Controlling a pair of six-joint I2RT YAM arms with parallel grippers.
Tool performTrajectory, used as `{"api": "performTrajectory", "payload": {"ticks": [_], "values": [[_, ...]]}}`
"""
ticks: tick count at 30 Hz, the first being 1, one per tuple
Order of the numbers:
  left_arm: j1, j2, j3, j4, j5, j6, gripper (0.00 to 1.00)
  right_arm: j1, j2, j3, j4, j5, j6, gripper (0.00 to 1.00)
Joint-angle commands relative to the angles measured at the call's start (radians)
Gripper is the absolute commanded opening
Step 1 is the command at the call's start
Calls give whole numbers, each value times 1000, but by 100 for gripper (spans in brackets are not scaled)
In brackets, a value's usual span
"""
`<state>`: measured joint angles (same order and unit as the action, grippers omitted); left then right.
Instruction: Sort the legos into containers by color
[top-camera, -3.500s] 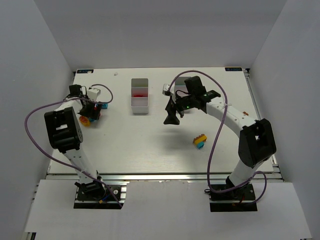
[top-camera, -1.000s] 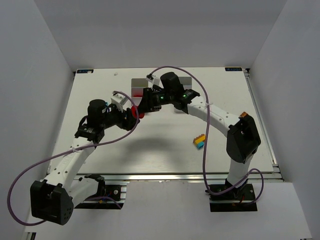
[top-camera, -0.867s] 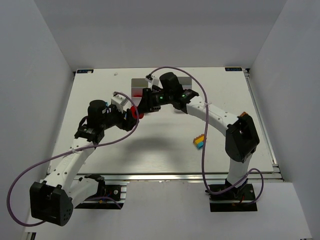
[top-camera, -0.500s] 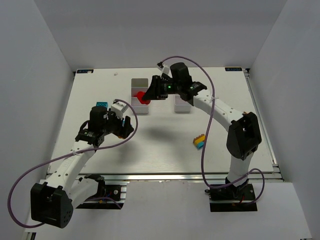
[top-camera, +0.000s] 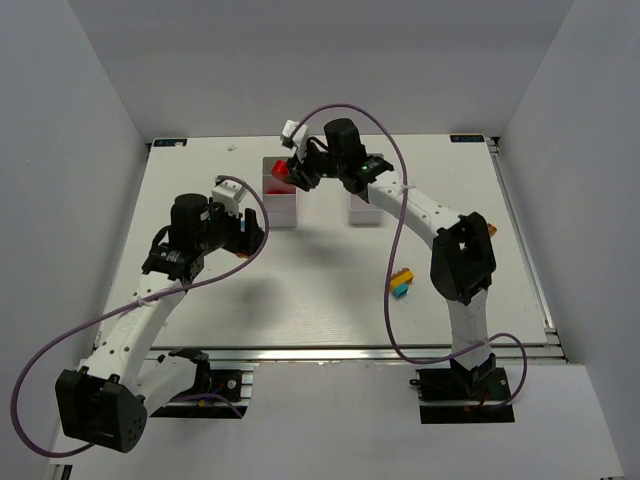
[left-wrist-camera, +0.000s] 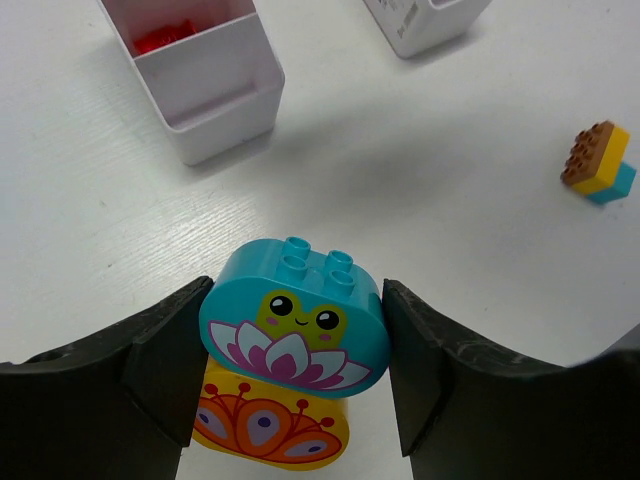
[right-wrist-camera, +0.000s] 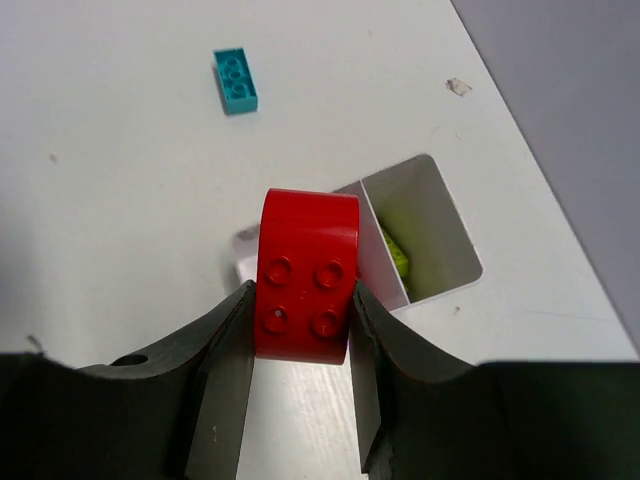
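The step in hand looks like the drop-off of a red piece. The right gripper pinches a rounded red brick by its two flat sides. In the overhead view that brick hangs above the far end of the left-hand bin, near the top centre of the frame. In the right wrist view a lime piece lies in the compartment just right of the brick, and the brick hides most of the next one.

The left wrist view shows red pieces already in a compartment of that bin, at the upper left of the frame. The next move probably calls for centring the red brick over that red compartment, not the lime one, then lowering a little and parting the fingers so it falls inside the divider.

The left gripper is closed on a turquoise brick, which sits on top of a yellow brick. The pair is held above the worktop at the lower middle of the frame, and being two colours it will likely need pulling apart.

The second bin is at the upper right. Not yet sorted are a small stack at the right edge and a flat turquoise brick at the upper left.

No brand or writing can be read. The turquoise brick bears a printed frog face above lotus petals, and the yellow brick an orange butterfly pattern.
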<state>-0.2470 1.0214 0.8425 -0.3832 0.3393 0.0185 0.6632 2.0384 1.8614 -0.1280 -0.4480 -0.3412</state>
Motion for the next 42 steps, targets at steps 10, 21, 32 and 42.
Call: {"api": "performTrajectory", "payload": {"ticks": [10, 21, 32, 42], "values": [[0, -63, 58, -34, -39, -77, 0, 22, 152, 77, 209, 2, -274, 0], [0, -98, 61, -56, -59, -92, 0, 36, 235, 116, 231, 74, -326, 14], [0, -89, 99, -49, -59, -100, 0, 38, 224, 53, 245, 95, -371, 68], [2, -89, 136, -10, -43, -163, 0, 32, 99, -36, 289, 86, -288, 79]]}}
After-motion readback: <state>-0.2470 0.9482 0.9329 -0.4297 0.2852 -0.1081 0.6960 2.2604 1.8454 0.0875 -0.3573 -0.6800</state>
